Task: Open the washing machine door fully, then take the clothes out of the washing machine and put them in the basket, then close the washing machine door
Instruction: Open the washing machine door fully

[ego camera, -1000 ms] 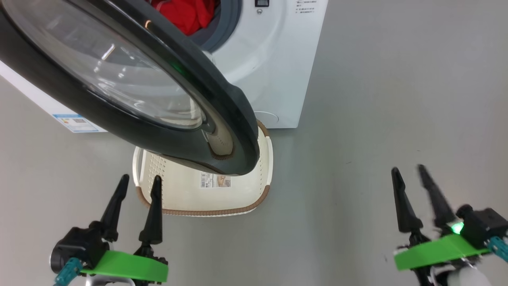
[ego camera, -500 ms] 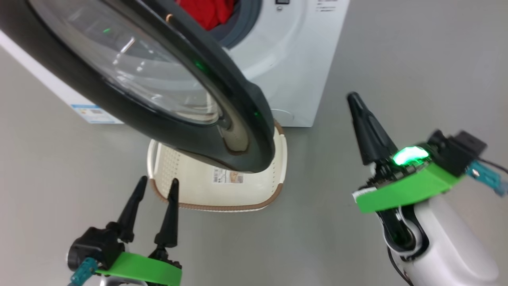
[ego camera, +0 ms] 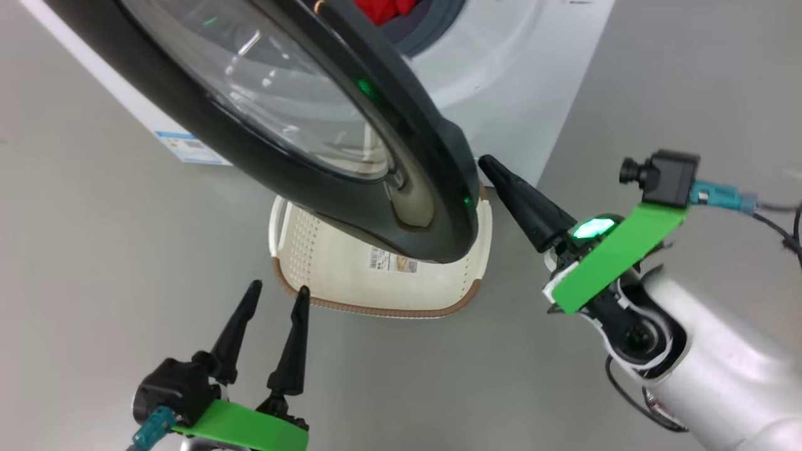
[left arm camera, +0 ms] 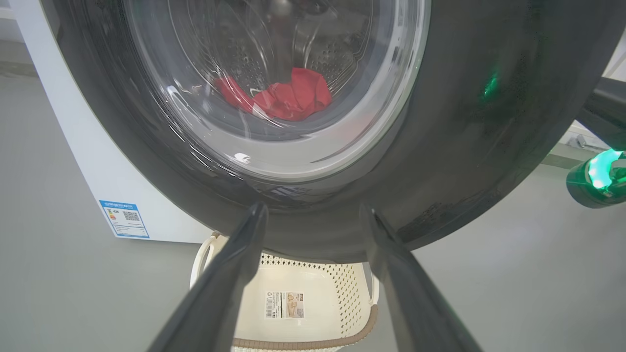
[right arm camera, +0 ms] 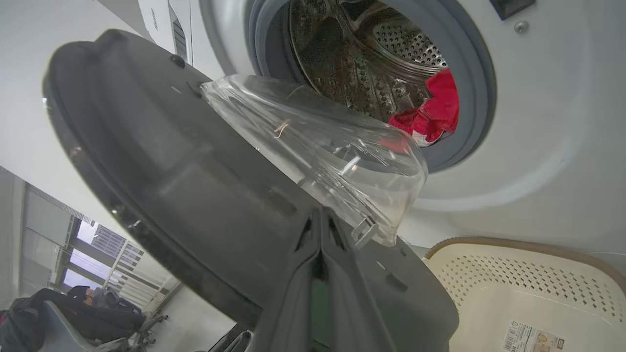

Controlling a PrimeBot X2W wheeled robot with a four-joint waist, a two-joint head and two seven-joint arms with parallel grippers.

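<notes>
Floor (ego camera: 658, 81) of smooth matt grey carries the white washing machine (ego camera: 520, 69) and, under the lower edge of the washing machine door (ego camera: 438, 207), the basket (ego camera: 376, 307). In the head view the door's black rim covers the basket's far part. The door stands swung out from the machine. Behind it the clothes (right arm camera: 435, 115) lie red in the steel drum (right arm camera: 371, 58), seen through the door's glass from the left wrist. Past the door's outer edge, the right wrist view shows tall windows (right arm camera: 93, 244) and a dark shape (right arm camera: 58, 313) on a seat, too blurred to identify. The left gripper (ego camera: 279, 288) hangs in front of the door and below it, fingers spread and empty. The right gripper (ego camera: 492, 168), its fingers pressed together on nothing, points at the door's free edge, and contact cannot be judged. The machine's top is cut off.
</notes>
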